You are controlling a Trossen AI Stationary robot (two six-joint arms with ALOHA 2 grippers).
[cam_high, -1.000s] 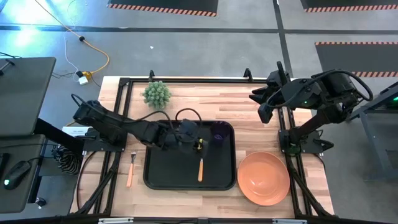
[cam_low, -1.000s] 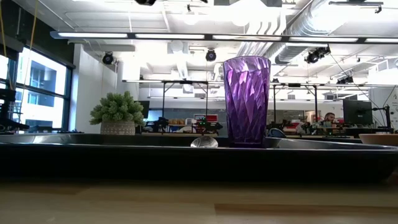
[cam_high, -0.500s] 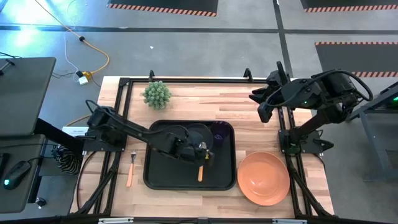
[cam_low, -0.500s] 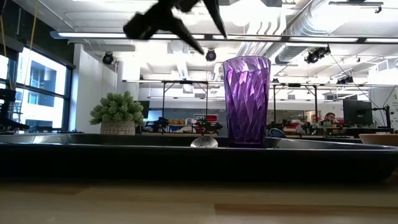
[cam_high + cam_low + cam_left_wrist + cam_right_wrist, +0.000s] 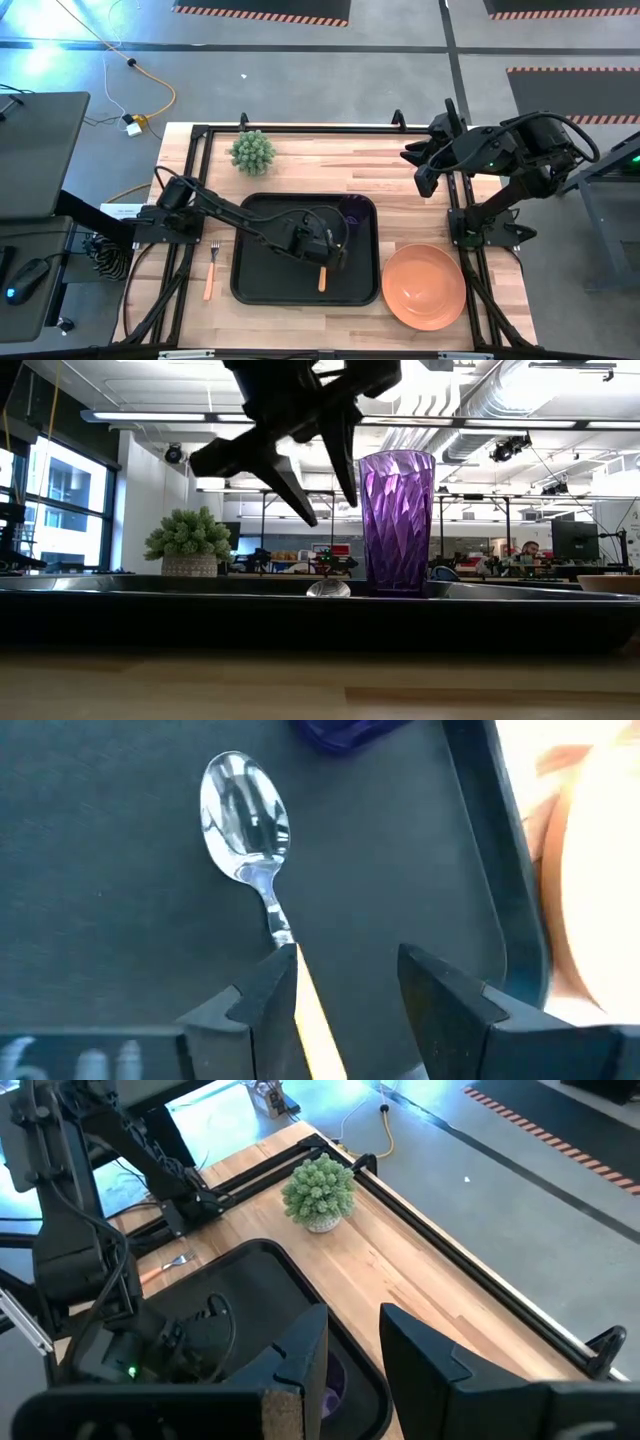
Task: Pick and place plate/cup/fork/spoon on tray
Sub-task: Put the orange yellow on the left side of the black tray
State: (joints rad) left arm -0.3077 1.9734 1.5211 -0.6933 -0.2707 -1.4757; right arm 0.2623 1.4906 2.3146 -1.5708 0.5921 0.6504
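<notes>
The black tray (image 5: 262, 285) lies mid-table. The purple cup (image 5: 352, 212) stands upright on its far right part, also in the low view (image 5: 397, 520). The spoon (image 5: 245, 815) lies flat on the tray, silver bowl toward the cup, orange handle (image 5: 322, 276) toward the near edge. My left gripper (image 5: 345, 975) is open and hovers above the spoon's handle, fingers pointing down, clear of the tray in the low view (image 5: 320, 495). The orange plate (image 5: 424, 287) rests on the table right of the tray. The fork (image 5: 210, 270) lies left of it. My right gripper (image 5: 355, 1345) is open, parked at the far right.
A spiky green potted plant (image 5: 252, 150) stands at the far left of the table. Black frame rails (image 5: 300, 129) run along the table's edges. Bare wood shows between the tray and the far edge.
My left gripper has moved across the tray toward the near edge and a little to the right, and has come down into the low view beside the cup. The spoon, cup, plate and fork have stayed where they were.
</notes>
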